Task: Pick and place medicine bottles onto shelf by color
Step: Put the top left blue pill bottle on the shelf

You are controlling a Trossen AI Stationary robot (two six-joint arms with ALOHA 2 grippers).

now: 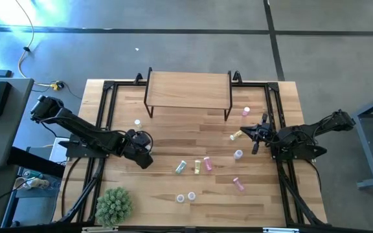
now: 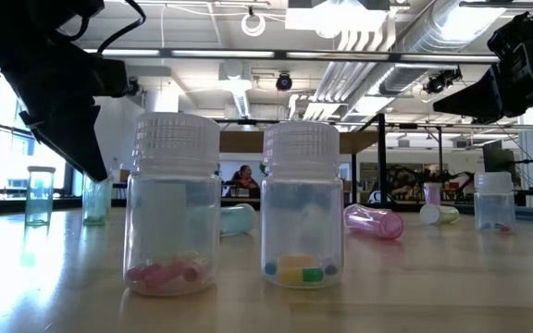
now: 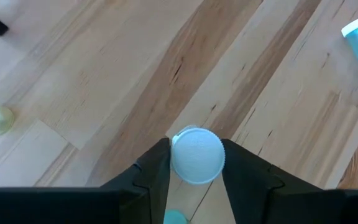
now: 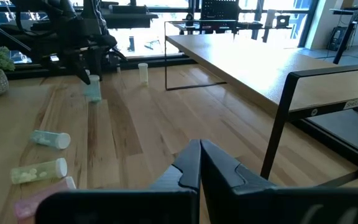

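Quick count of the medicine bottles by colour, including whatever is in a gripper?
pink bottles: 3
yellow bottles: 2
green bottles: 3, one in the left gripper
upright bottles, only pale caps seen: 4
Total: 12

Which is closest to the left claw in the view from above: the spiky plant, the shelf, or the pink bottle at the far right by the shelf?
From the left claw:
1. Spiky plant, at the table's near-left corner.
2. Shelf, along the far edge.
3. Pink bottle, right of the shelf.
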